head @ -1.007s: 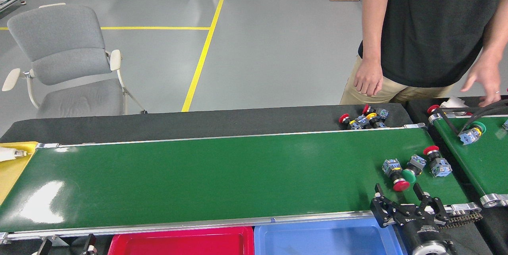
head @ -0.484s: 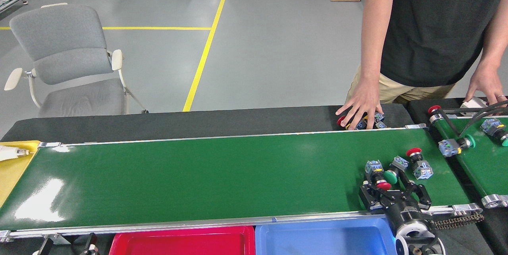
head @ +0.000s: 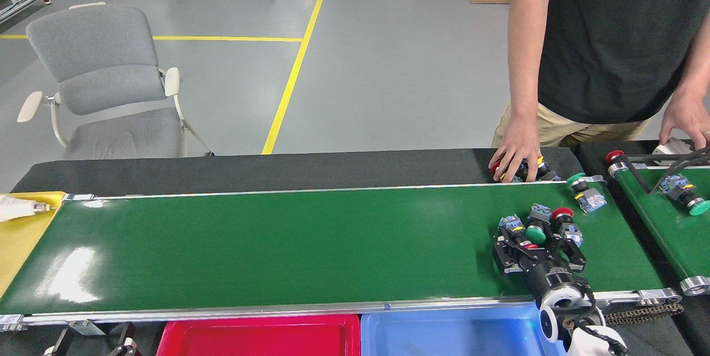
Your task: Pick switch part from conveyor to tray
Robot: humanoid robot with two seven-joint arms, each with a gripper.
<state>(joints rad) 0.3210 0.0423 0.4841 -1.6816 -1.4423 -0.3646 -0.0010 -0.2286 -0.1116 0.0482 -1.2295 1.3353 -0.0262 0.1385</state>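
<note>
**A:** Risk entry, right gripper [head: 531, 240]: it sits low over the conveyor [head: 277, 245] with its fingers spread either side of a red-capped switch part [head: 524, 245]; whether the pads are already pressing the part or only bracketing it, I cannot tell; the black fingers cover the contact.

**B:** Neighbours?

**A:** Crowded; a green-capped switch part [head: 536, 232] lies just ahead of the fingertips, touching or nearly touching the target, and a second red-capped one [head: 563, 215] sits ahead and to the gripper's right; closing could catch two bodies at once, or nudge the green one so the target twists out; a round cap may also roll between the pads.

**B:** Anything else?

**A:** If the belt is running, the cluster could slide out of the bracket before the fingers close; motion cannot be judged here. Behind the gripper the blue tray [head: 444, 334] lies just past the near rail; a weak pinch could drop the part on the rail rather than in the tray. A person's hand [head: 516, 152] rests on loose parts well beyond the gripper, at the far edge; no clash likely at present.

**B:** Hidden items?

**A:** Target's red cap partly under the fingers; blue tray and red tray [head: 255, 336] cut by the lower edge; left gripper out of view but for its fingers.
</note>
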